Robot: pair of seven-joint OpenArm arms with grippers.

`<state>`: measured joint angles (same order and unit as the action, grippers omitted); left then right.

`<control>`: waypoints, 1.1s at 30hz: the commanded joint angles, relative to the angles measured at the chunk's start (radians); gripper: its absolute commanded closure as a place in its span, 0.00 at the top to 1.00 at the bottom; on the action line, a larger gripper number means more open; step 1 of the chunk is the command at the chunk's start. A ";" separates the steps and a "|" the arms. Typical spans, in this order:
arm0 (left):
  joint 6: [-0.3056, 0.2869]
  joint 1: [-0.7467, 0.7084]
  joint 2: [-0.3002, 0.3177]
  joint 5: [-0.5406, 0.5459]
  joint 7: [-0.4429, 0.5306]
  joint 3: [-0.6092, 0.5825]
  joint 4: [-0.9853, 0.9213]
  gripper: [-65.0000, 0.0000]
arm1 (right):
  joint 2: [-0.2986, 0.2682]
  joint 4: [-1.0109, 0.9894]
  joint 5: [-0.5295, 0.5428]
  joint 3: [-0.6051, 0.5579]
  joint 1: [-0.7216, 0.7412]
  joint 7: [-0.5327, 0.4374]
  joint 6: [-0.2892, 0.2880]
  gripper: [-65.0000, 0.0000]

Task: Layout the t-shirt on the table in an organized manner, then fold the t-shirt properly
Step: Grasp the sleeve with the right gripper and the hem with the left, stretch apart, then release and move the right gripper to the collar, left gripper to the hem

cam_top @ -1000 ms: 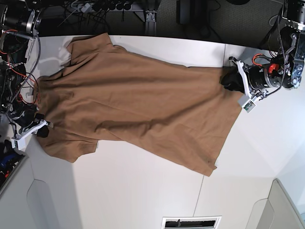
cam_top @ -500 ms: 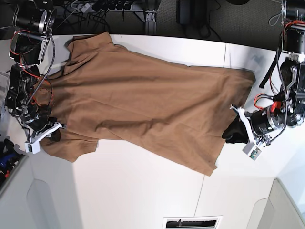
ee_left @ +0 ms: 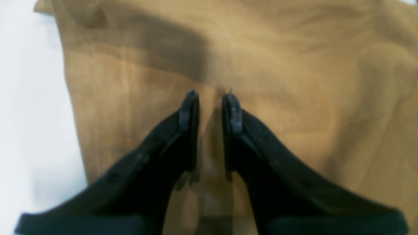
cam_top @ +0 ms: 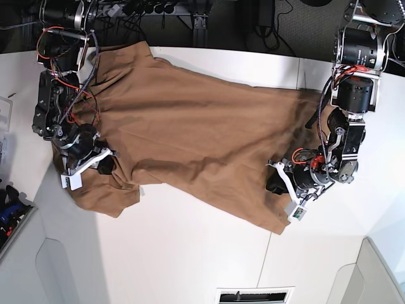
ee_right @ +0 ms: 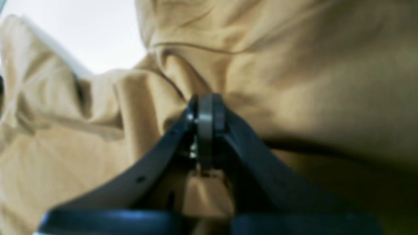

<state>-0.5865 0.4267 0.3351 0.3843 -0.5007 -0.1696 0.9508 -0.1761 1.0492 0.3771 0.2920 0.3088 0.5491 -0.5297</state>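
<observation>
The t-shirt (cam_top: pixel 190 136) lies spread across the white surface (cam_top: pixel 190 253), running from the 10 o'clock corner of the base view down toward 4 o'clock, rumpled with long creases. The right gripper (ee_right: pixel 206 98) sits at 9 o'clock in the base view, its jaws pressed together on a bunched fold of the cloth near the sleeve. The left gripper (ee_left: pixel 210 94) sits at 4 o'clock in the base view over the shirt's hem area; its jaws stand slightly parted, with flat fabric showing in the narrow gap between them.
</observation>
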 commanded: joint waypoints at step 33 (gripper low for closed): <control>0.015 -0.357 0.153 0.112 -0.158 0.005 0.446 0.24 | -0.129 0.161 0.087 0.079 -0.029 0.096 0.002 0.00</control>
<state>-0.5694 0.0593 0.4767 0.5053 -0.6395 -0.1654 1.3876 -0.2874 1.1923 0.4473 0.3641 0.2565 0.6647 -0.5240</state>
